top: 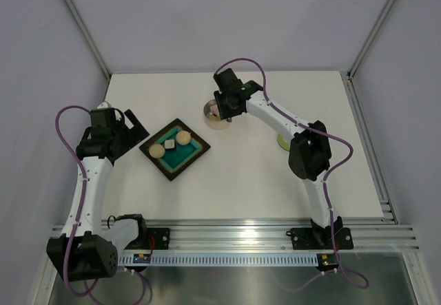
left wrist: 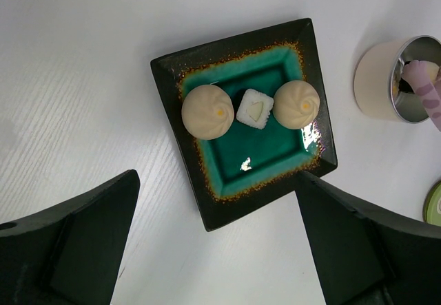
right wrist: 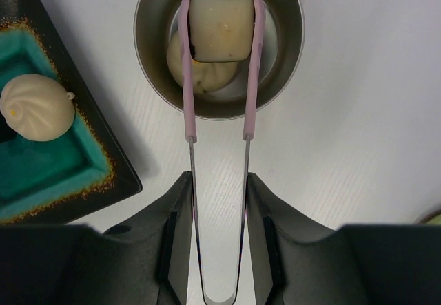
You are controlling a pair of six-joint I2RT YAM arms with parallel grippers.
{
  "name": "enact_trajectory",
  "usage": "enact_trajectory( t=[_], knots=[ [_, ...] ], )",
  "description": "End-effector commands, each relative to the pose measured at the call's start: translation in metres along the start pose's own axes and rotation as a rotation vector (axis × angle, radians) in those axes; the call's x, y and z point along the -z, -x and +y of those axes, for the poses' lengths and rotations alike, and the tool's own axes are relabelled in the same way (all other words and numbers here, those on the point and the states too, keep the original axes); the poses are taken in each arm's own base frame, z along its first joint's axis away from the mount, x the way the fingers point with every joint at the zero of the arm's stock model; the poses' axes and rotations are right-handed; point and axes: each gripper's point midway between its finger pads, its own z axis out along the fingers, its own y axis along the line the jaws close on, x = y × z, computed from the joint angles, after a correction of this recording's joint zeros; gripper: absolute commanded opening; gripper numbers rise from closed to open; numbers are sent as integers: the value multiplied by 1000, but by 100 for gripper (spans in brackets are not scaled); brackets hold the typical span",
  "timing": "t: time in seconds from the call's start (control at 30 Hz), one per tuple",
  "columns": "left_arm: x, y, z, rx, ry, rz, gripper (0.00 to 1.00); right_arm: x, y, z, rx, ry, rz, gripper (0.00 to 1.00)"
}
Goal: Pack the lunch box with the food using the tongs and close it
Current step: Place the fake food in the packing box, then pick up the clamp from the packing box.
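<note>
My right gripper (right wrist: 219,181) is shut on the pink tongs (right wrist: 187,78). The tongs' tips pinch a pale cube of food (right wrist: 220,17) over the steel lunch box (right wrist: 148,43). One beige dough ball (right wrist: 185,67) lies inside it, under the cube. From above, the right gripper (top: 226,109) hangs over the lunch box (top: 213,120). On the dark tray (left wrist: 207,202) sit two dough balls (left wrist: 208,111) (left wrist: 296,103) with a cube (left wrist: 255,108) between them. My left gripper (left wrist: 217,181) is open and holds nothing; it hovers above the table near the tray's corner. The green lid (top: 282,141) lies by the right arm.
The dark square tray (top: 196,157) with the teal inside lies on the table's left part, left of the lunch box. A rail runs along the table's near edge (top: 262,233), and grey walls close in the left, back and right sides.
</note>
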Motion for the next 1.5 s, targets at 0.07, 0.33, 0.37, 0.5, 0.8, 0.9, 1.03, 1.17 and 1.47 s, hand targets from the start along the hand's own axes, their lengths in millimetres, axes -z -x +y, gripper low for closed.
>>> enact_trajectory(
  t=[0.07,0.33,0.37,0.5,0.8,0.9,1.03,1.17,1.47],
  knots=[
    [5,10,-5,-10,-26,-39,99,7,33,18,2,83,-95,32],
    [4,10,-5,-8,-28,-36,99,7,36,22,4,106,-98,50],
    [4,10,-5,-7,-28,-34,99,8,37,22,5,104,-103,52],
    [5,11,-5,-6,-26,-37,99,12,41,22,4,107,-114,55],
    [5,9,-5,-6,-28,-34,99,28,51,22,5,111,-149,44],
    [6,9,-5,-7,-30,-35,99,28,49,22,4,110,-140,47],
    [6,9,-5,-8,-29,-34,99,29,44,21,-2,109,-127,61],
    [6,8,-4,-5,-26,-32,99,26,31,24,-10,124,-83,72],
    [4,6,-4,-9,-29,-25,99,12,4,23,-23,104,-29,72]
  ],
)
